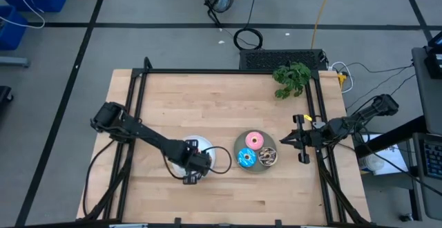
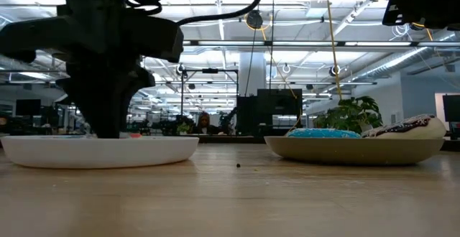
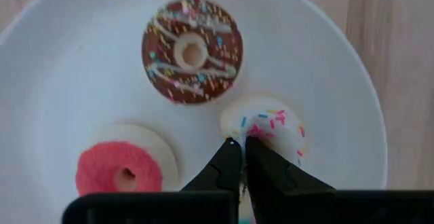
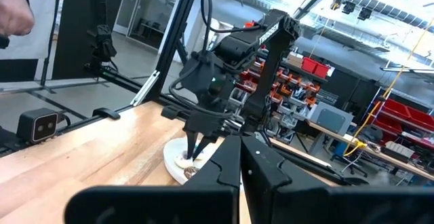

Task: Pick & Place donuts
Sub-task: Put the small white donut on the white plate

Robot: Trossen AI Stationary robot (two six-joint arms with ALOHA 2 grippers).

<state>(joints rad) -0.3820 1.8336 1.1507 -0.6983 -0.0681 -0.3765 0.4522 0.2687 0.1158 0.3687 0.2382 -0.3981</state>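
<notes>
Left wrist view: pinched fingers (image 3: 243,142) hiding part of whitish donut (image 3: 266,127) on white plate (image 3: 339,68).

Bright overhead light w/ soft shadows; low view's foreground blurred.

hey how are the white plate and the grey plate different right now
The white plate lies under the left gripper; the grey plate has no gripper over it.
The white plate holds tiny donuts: chocolate, red, whitish. The grey plate holds larger ones: pink, blue, dark.
Both are round, lying side by side on the table.
</notes>
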